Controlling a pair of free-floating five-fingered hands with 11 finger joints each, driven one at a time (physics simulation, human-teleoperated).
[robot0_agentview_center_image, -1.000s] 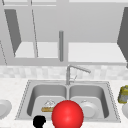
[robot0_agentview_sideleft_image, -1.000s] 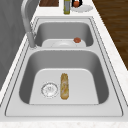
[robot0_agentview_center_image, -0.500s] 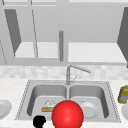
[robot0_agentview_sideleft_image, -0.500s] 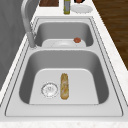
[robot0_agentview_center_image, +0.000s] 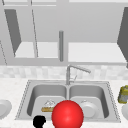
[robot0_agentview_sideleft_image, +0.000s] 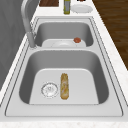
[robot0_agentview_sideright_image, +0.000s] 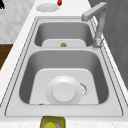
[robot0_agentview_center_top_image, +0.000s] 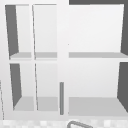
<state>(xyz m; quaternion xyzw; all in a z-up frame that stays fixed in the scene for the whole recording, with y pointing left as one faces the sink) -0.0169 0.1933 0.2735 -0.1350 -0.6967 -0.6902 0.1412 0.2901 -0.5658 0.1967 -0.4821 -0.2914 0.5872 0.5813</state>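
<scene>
Left hand low at sink's front edge, finger state unclear; bread roll lies just beyond in left basin, long axis left-to-right beside drain

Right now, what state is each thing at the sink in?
Bread roll: lying flat in the left basin beside the drain.
Plate: resting in the right basin.
Tap: spout swung toward the right basin, no water visible.
Bottle: upright on the counter.
Cabinet: open, shelves bare.
</scene>
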